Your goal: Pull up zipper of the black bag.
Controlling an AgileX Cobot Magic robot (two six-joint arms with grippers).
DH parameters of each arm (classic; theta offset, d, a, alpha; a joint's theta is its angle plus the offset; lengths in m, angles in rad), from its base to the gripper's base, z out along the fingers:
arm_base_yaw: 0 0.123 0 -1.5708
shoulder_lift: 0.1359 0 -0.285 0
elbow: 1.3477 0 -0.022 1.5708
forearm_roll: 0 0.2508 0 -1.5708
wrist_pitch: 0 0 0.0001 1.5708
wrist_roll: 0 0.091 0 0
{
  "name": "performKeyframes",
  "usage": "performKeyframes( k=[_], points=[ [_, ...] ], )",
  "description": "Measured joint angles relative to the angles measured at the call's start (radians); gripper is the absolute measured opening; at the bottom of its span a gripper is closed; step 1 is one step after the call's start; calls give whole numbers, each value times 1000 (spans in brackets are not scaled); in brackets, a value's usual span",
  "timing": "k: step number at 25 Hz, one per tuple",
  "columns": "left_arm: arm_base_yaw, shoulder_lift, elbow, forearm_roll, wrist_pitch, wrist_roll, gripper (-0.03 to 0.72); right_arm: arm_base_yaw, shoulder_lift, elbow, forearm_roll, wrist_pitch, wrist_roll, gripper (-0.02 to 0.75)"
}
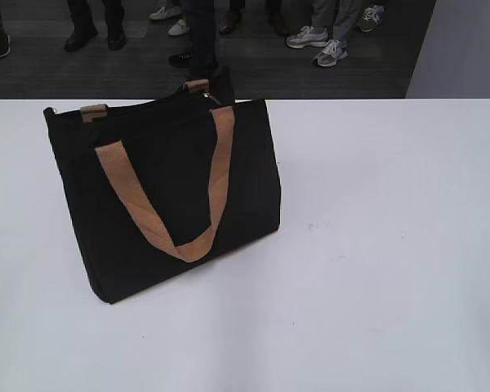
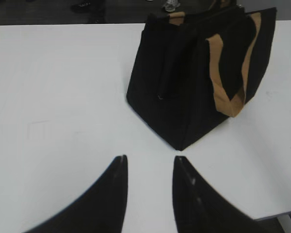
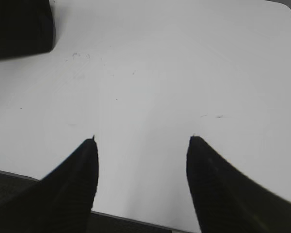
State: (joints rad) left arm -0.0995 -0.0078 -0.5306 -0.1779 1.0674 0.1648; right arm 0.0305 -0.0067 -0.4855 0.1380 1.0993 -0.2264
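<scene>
Upright on the white table [image 1: 392, 245], the black bag [image 1: 163, 204] stands in the left half of the exterior view, its near tan handle [image 1: 159, 208] hanging in a loop down the front face. Along its top edge, near the upper middle of that frame, a small silvery pull of the zipper [image 1: 210, 97] shows beside the far handle's stub. Neither arm appears in that view.

From the left wrist view, the left gripper [image 2: 149, 162] sits at the bottom of the frame with its jaws a little apart, holding nothing, the bag's corner just above them. The right gripper [image 3: 143, 138] fills the bottom of its own view with jaws spread wide over bare table, and only a black corner of the bag shows at the upper left.
</scene>
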Motion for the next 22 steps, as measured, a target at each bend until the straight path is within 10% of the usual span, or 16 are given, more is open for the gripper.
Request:
performKeyframes(
  k=[22],
  points=[
    [46, -2, 0, 0, 0, 0, 242, 0, 0, 0, 44, 0, 1, 452]
  ],
)
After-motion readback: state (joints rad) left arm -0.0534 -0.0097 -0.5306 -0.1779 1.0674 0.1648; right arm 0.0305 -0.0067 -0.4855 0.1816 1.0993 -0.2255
